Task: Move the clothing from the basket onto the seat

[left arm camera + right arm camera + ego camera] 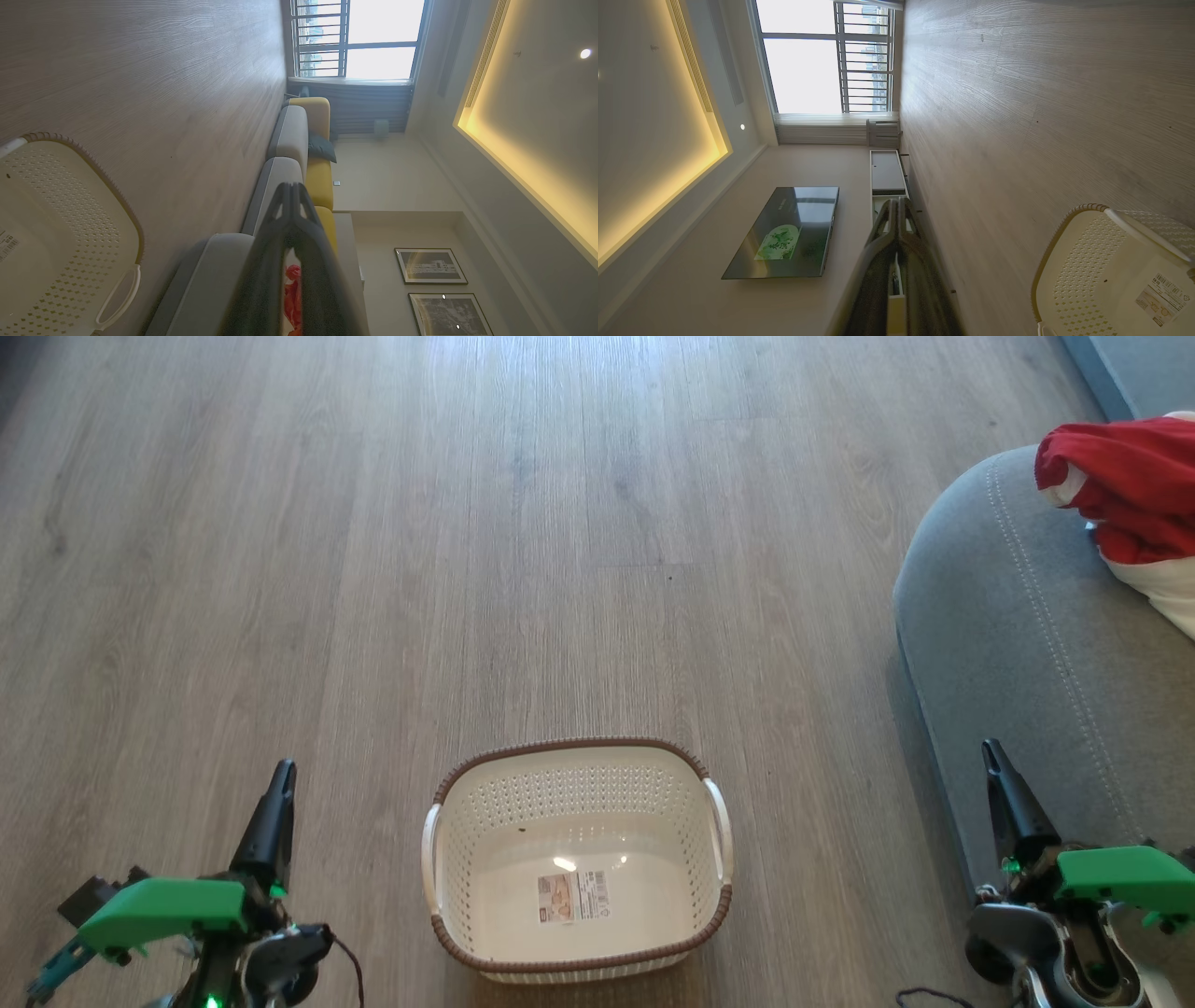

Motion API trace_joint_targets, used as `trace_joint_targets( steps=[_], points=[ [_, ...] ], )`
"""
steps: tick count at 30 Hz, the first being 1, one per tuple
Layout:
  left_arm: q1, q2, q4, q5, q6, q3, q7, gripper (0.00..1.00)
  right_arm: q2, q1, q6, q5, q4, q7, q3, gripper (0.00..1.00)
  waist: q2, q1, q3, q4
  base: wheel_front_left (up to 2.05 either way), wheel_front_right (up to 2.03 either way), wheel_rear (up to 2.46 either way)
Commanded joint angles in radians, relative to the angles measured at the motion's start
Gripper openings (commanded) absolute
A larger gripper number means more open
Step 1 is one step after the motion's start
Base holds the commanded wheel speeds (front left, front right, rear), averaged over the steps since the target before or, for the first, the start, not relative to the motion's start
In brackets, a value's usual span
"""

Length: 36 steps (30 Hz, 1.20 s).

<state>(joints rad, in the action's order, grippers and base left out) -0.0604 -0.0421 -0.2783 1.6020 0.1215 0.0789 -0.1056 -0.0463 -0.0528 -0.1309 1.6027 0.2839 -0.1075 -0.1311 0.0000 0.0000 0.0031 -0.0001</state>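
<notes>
The clothing (1134, 490), red and white, lies bunched on the seat (1008, 616), back from its rounded, stitched corner. The basket (569, 793) stands on the wood-grain floor (467, 523), apart from the seat's edge, with a label sticker (572, 896) on its bottom. The left hand (283, 773) hangs left of the basket, and the right hand (990, 751) hangs over the seat's near edge. Both are closed up tight. A red blur low in the left wrist view is probably the clothing. Around the room are a barred window (373, 42), yellow backrests (320, 182), two framed pictures (430, 266), and a wall television (784, 233) beside a low cabinet (887, 172).
</notes>
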Motion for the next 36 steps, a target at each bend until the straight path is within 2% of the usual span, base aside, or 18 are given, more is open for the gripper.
trace_joint_targets(
  steps=[1,36],
  points=[
    [-0.048,-0.008,0.033,0.006,0.009,0.035,-0.008,0.00,-0.004,-0.055,0.000,0.006,-0.039,-0.006,0.017,0.00,0.0000,0.0000,0.000,0.000,0.00,0.00,0.00],
    [-0.048,-0.008,0.033,0.007,0.009,0.035,-0.008,0.00,-0.004,-0.055,0.000,0.006,-0.039,-0.006,0.017,0.00,0.0000,0.0000,0.000,0.000,0.00,0.00,0.00]
  ],
)
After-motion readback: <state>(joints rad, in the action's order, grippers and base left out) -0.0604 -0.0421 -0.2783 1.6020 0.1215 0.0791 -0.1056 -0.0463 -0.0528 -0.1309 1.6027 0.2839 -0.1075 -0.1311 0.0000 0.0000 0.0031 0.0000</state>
